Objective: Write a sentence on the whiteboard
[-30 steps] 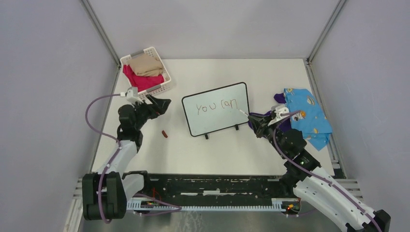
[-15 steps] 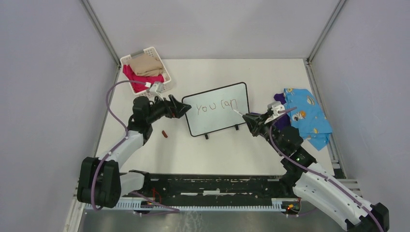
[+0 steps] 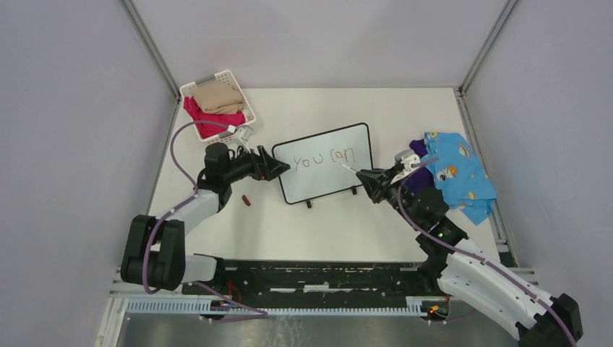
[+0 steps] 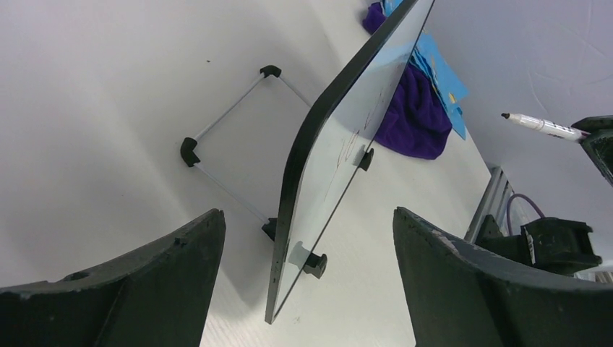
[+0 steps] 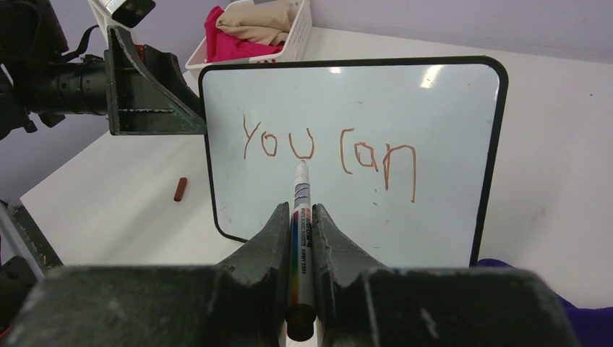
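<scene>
The whiteboard (image 3: 325, 181) stands tilted on its two black feet mid-table, with "You can" in reddish ink on its face (image 5: 434, 116). My left gripper (image 3: 280, 167) is open at the board's left edge. In the left wrist view that black edge (image 4: 318, 123) runs between the two spread fingers (image 4: 166, 267) without touching either. My right gripper (image 3: 366, 178) is shut on a white marker (image 5: 301, 210). Its tip points at the board below the "u", and in the left wrist view the marker (image 4: 538, 126) hangs clear of the board's face.
A white slatted basket (image 3: 230, 74) with red and tan clothes sits at the back left. A small red-brown cap (image 3: 247, 199) lies left of the board. Blue patterned cloth (image 3: 463, 170) over purple cloth (image 3: 416, 148) lies at the right, beside my right arm.
My left arm has swung right from near the basket until its open jaws stand either side of the board's left edge. The right gripper with the marker has shifted left across the board.
</scene>
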Motion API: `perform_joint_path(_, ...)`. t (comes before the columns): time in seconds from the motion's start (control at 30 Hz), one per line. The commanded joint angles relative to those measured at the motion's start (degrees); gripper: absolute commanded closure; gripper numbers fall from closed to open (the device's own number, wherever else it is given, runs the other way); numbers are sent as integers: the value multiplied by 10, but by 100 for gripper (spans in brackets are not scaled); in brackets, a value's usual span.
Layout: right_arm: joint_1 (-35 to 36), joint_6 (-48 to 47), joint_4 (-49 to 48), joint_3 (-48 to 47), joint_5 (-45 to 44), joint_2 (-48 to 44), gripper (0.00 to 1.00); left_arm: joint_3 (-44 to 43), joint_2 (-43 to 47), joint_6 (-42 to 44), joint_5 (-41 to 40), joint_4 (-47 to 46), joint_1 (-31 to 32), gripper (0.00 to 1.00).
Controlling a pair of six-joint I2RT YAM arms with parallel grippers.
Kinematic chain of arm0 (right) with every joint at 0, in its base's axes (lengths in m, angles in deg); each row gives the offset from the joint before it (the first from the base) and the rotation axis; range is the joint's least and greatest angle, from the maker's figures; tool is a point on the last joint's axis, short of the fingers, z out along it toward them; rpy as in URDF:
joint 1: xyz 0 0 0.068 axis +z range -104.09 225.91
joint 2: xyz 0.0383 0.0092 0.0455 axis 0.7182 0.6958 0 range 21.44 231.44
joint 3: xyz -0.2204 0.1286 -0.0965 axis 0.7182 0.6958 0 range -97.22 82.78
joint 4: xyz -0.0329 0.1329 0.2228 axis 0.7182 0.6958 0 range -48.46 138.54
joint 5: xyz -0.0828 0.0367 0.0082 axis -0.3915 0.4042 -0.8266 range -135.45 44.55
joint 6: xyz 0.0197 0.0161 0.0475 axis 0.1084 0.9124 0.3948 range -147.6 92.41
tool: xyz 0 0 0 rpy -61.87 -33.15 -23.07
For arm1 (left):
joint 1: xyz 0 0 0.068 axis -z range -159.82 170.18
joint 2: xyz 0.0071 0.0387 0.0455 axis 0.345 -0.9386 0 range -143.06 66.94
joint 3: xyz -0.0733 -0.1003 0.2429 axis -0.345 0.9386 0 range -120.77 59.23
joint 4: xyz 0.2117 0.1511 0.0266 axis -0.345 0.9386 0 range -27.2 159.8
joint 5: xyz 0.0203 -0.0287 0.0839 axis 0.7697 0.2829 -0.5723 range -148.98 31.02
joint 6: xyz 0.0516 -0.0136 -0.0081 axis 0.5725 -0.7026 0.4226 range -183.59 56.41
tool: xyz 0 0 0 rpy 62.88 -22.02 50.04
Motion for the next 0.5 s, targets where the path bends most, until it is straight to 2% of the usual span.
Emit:
perform_joint_path(0.0,10,2,-46,-7,6,18,100,14,-43,8,49,-90,-4,12)
perform_joint_path(0.13,20,-11,-47,-9,-4,30,100,47,-88,-52,107,-254,-13,21)
perform_joint_path(0.23,29,-16,-51,-8,-8,39,100,45,-133,-97,142,-341,-14,28)
perform_joint_path(0.33,39,-21,-56,-9,-13,48,100,51,-176,-160,163,-468,-14,34)
perform_joint_path(0.47,58,-37,-62,-9,-28,61,100,57,-206,-159,168,-489,-14,37)
